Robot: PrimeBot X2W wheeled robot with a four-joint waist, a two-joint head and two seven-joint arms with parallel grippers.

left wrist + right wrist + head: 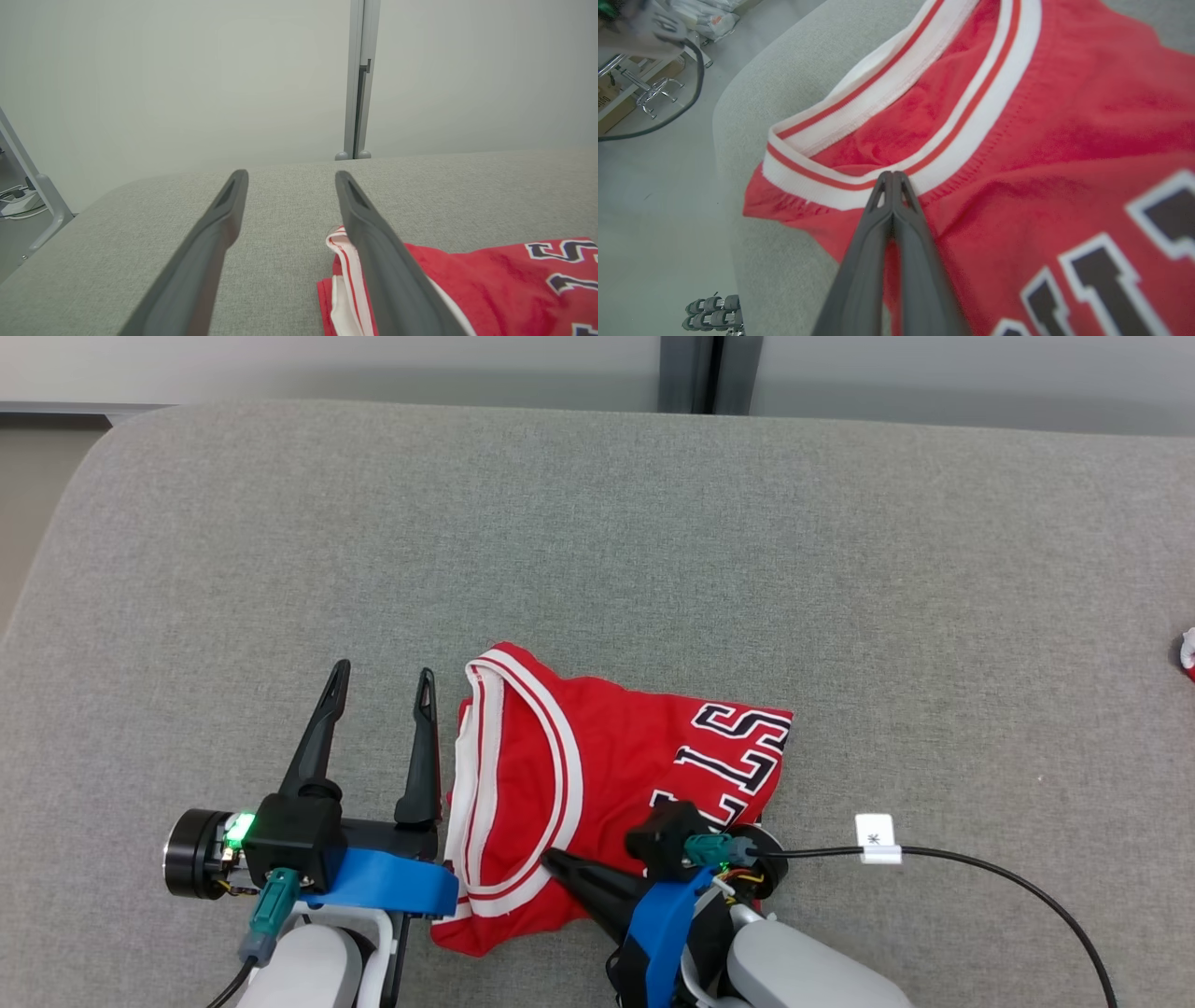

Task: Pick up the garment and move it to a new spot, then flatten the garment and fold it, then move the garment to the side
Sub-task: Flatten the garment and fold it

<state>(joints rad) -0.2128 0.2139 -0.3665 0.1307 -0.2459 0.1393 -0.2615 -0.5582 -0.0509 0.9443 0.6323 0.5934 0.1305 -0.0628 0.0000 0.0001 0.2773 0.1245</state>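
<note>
**Jaws: right pair closed on the garment's collar, left pair wide apart beside it**

The jaws of the right gripper (546, 855) (892, 173) are pressed together tip to tip. They meet on the white collar band (971, 126) of the garment (607, 747) (467, 280) (1064, 116), and the red cloth puckers just beside the tips. In the head view this gripper lies over the garment's near edge, its fingers slanting across the red cloth towards the collar.

The jaws of the left gripper (385, 669) (290, 173) stand well apart with nothing between them. This gripper sits just to the left of the garment. Its inner finger (422, 747) runs alongside the collar edge, close to it; whether it touches the cloth cannot be told. In the left wrist view the same finger crosses in front of the white-trimmed edge, and bare fabric of the grey cushion (653, 523) (280, 261) shows in the gap.

The garment is a red jersey with white and red striped trim and black letters outlined in white. It lies folded into a compact shape on the grey cushion, the collar at its left end and the lettering at its right end. A black cable (1008, 877) with a white tag (878, 838) trails off to the right of the garment, and a wall post (689, 373) (357, 93) stands beyond the garment, past the cushion's far edge
</note>
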